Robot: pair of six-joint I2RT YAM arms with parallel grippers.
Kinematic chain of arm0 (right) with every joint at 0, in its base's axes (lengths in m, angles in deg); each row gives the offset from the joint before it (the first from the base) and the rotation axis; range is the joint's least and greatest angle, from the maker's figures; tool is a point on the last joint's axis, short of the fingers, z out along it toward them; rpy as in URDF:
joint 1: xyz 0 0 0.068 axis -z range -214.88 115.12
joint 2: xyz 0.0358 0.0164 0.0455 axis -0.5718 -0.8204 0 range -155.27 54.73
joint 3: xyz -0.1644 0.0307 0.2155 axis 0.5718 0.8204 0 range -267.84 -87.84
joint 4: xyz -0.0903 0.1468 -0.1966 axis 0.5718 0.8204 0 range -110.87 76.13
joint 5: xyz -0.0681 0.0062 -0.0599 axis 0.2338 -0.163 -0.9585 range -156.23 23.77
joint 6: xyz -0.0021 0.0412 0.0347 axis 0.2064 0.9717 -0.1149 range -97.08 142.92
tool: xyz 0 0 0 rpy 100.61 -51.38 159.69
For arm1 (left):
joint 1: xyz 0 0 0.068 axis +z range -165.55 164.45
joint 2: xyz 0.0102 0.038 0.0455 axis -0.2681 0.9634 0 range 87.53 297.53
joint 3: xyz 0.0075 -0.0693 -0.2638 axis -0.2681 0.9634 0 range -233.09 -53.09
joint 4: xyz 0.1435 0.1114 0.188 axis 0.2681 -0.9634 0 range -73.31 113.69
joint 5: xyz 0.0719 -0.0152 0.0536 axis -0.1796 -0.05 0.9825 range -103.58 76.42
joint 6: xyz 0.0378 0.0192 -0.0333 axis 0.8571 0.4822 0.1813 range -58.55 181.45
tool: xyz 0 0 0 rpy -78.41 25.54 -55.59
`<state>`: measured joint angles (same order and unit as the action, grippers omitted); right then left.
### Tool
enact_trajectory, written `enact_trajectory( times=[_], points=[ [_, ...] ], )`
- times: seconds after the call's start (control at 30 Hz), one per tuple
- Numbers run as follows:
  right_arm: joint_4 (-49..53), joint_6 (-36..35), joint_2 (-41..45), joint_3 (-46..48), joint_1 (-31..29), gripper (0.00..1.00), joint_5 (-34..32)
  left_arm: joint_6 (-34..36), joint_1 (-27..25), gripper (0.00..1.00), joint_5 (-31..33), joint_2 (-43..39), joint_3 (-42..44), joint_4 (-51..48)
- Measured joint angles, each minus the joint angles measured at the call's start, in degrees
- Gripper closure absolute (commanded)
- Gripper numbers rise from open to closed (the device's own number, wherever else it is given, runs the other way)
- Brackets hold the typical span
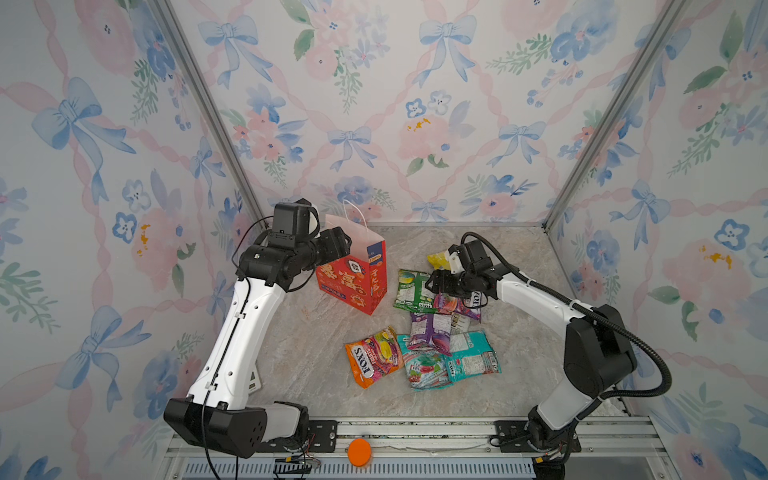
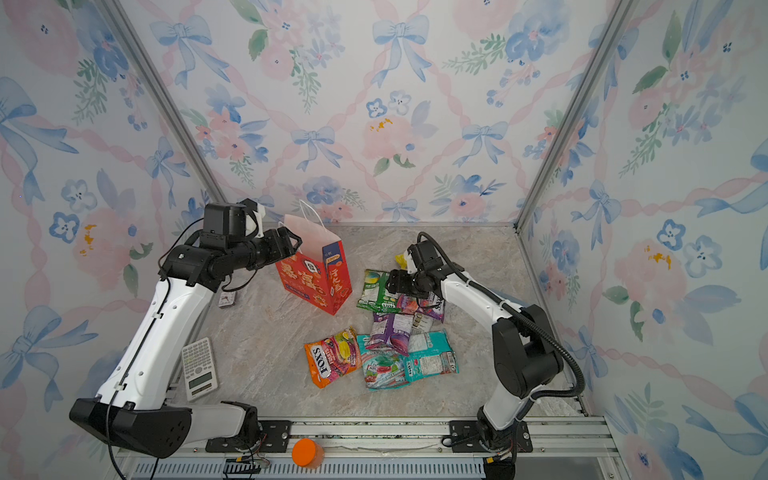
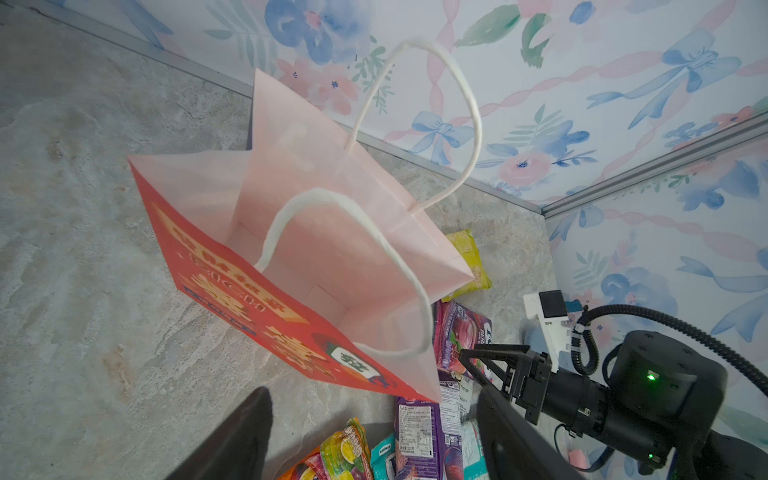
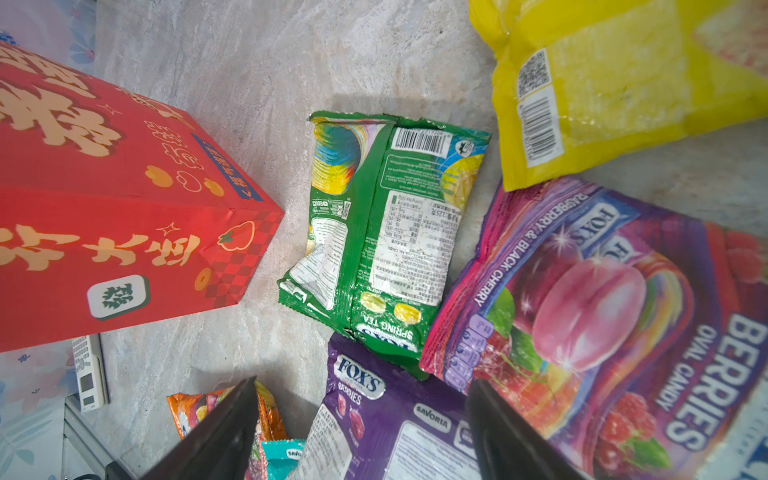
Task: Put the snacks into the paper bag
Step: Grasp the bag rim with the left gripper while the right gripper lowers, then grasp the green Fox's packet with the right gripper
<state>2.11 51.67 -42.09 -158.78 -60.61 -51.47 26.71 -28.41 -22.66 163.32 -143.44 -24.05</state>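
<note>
Your left arm covers the left edge of the paper bag (image 1: 357, 286) in both top views. The left jaws sit near its rim, and you cannot tell whether they touch. The left wrist view shows them spread, gripping nothing. The right jaws, also spread and holding nothing, hover over the magenta packet (image 1: 449, 305) and hide most of it. The right wrist cuts off the yellow packet (image 1: 438, 259).

The bag stands upright at the upper left of the bench (image 1: 311, 353), mouth up, wide printed face toward the lower left. The snacks lie flat to its right and below. The green packet (image 1: 411, 291) runs up-down, back face up. The orange packet (image 1: 374, 357) lies diagonally, lower left to upper right. The purple packet (image 1: 430, 332) overlaps the teal packets (image 1: 473, 357).
</note>
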Motion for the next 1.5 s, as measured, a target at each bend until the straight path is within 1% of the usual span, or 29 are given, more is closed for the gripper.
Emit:
enact_trajectory(
  times=[0.2, 0.33, 0.57, 0.83, 0.87, 0.97, 1.13, 1.27, 1.37, 1.5],
  points=[
    [0.7, -3.0, 0.0, -0.3, 1.9, 0.19, 1.8, -5.4, -5.2, 0.18, 5.5, 1.7, 2.9, 0.5],
    [1.4, -5.3, 0.0, -0.4, 2.4, 0.19, 2.6, -7.8, -7.2, 0.17, 9.0, 3.4, 3.0, 0.5],
    [2.9, -8.7, 0.0, -0.4, 3.7, 0.19, 3.7, -10.2, -7.6, 0.17, 12.8, 4.1, 3.5, 0.5],
    [3.0, -9.8, 0.0, -0.4, 4.5, 0.20, 5.4, -10.5, -7.6, 0.18, 15.1, 7.1, 3.5, 0.5],
    [3.0, -9.8, 0.0, -0.4, 4.5, 0.20, 5.7, -10.5, -7.6, 0.19, 15.3, 7.5, 3.5, 0.5],
    [3.0, -9.8, 0.0, -0.4, 4.5, 0.20, 6.2, -10.3, -7.6, 0.27, 15.3, 8.5, 3.5, 0.5],
    [3.0, -9.7, 0.0, -0.4, 4.5, 0.20, 6.7, -8.6, -7.2, 0.46, 14.6, 8.8, 3.5, 0.5],
    [3.0, -9.4, 0.0, -0.4, 4.5, 0.20, 7.2, -6.3, -4.7, 0.58, 11.6, 8.7, 3.5, 0.5],
    [2.8, -8.8, -0.1, -0.4, 4.5, 0.20, 7.6, -4.6, -2.3, 0.63, 9.4, 8.7, 3.5, 0.5],
    [2.2, -7.8, -0.3, -0.4, 4.5, 0.20, 8.0, -0.7, -0.2, 0.66, 6.4, 8.9, 2.4, -1.4]
  ],
)
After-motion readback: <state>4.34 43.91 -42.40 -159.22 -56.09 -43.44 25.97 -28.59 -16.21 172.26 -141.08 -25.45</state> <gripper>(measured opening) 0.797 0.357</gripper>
